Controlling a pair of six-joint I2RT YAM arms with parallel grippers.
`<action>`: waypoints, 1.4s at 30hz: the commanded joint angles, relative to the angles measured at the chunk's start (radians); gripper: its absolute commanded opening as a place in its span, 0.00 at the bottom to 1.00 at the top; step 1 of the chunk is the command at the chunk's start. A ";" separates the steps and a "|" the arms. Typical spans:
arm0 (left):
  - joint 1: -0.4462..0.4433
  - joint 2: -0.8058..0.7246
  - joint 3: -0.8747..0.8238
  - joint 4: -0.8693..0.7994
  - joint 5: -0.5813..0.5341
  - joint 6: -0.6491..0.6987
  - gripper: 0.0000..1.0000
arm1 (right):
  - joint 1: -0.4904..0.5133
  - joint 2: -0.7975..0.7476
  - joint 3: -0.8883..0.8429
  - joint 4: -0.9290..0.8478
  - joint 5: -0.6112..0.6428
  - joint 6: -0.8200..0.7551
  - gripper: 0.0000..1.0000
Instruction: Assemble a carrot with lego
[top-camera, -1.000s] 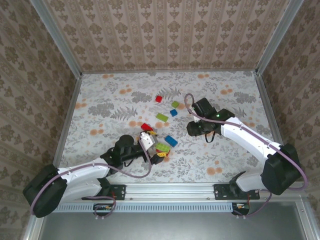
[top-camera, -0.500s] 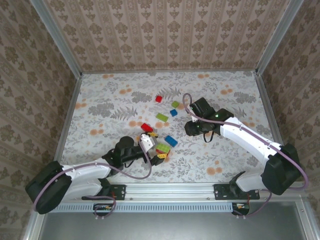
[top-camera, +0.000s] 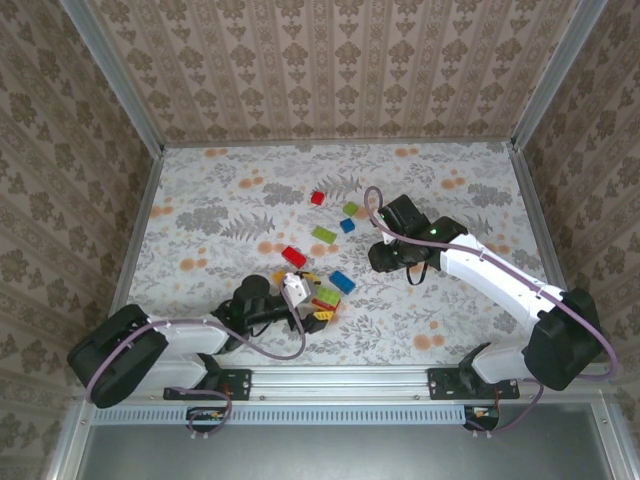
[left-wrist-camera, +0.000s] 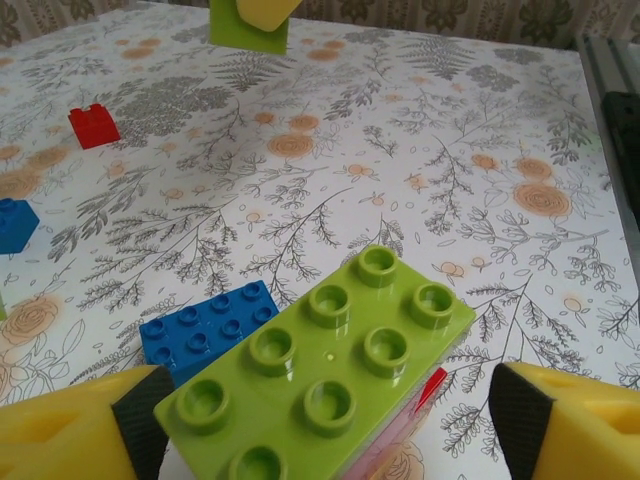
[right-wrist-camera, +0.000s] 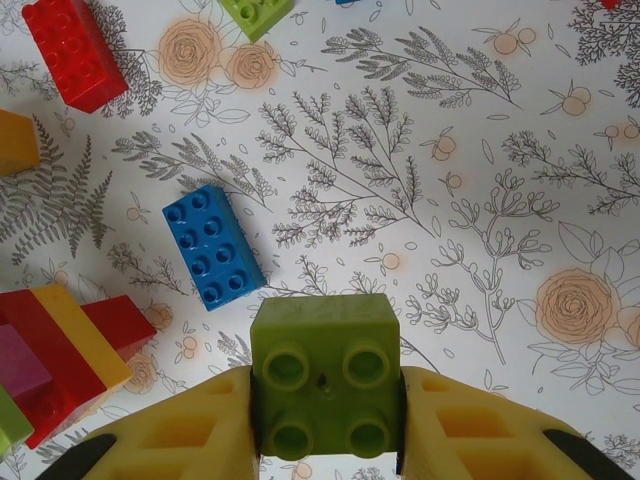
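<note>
My right gripper (right-wrist-camera: 325, 400) is shut on a small square green brick (right-wrist-camera: 325, 372), held above the floral table; from above this gripper (top-camera: 383, 256) hangs right of centre. My left gripper (left-wrist-camera: 320, 420) is open, its yellow fingers (left-wrist-camera: 85, 425) wide on either side of an oblong green brick (left-wrist-camera: 320, 365). That brick tops a magenta, red and yellow stack (right-wrist-camera: 60, 350) in the pile (top-camera: 322, 300). A blue oblong brick lies beside it (left-wrist-camera: 205, 325) (right-wrist-camera: 213, 245). From above the left gripper (top-camera: 294, 292) sits at the pile's left edge.
Loose bricks lie further back: a red oblong one (top-camera: 293, 255), a green oblong one (top-camera: 323, 234), a small blue one (top-camera: 347, 225), a small green one (top-camera: 351, 209) and a small red one (top-camera: 317, 197). Wallpapered walls with metal rails (top-camera: 140, 200) enclose the table.
The left gripper has shifted slightly toward the near edge beside the pile. The right gripper with its green brick has barely moved.
</note>
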 joint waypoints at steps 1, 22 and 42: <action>0.021 0.027 -0.013 0.091 0.063 -0.010 0.81 | 0.011 0.001 0.040 -0.031 0.018 0.019 0.34; 0.075 0.125 0.001 0.189 0.191 -0.008 0.69 | 0.050 0.023 0.083 -0.064 0.046 0.032 0.34; 0.115 0.202 0.061 0.175 0.355 0.009 0.56 | 0.113 0.105 0.146 -0.122 0.052 0.109 0.32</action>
